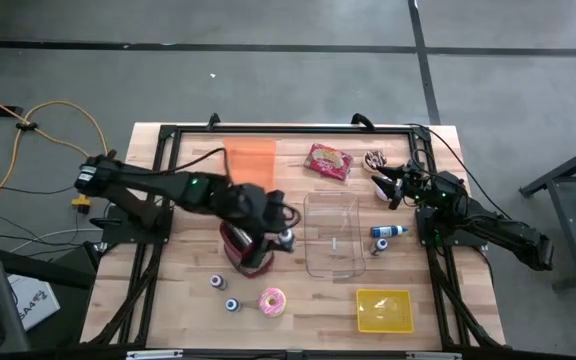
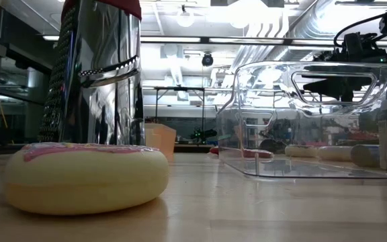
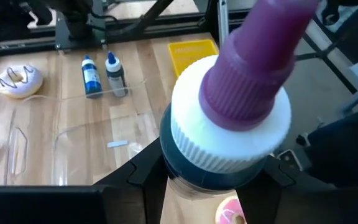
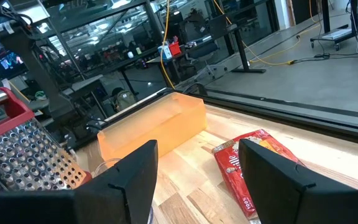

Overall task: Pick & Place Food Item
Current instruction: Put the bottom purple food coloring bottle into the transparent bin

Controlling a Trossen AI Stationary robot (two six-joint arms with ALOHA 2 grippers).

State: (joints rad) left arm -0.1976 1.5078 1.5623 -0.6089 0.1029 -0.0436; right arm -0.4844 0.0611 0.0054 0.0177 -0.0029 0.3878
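Observation:
My left gripper reaches to the table's middle beside the red-topped metal grater. It is shut on a bottle with a white ribbed cap and a purple tip. The pink-iced donut lies flat on the table near the near edge and fills the low view's left. A white donut with dark drizzle lies by my right gripper, which waits open at the table's far right and touches nothing. A red snack packet lies flat at the far side. My left gripper holds the bottle by its dark neck just under the white cap, pinched between the two fingers. The fingers come from above, slanting down. The bottle stands upright with its purple tip toward the wrist; its lower body and base are hidden by the cap.
A clear plastic bin stands right of the left gripper. Nearby are a yellow tray, an orange block, a blue bottle and two small bottles. Bare wood shows between donut and tray.

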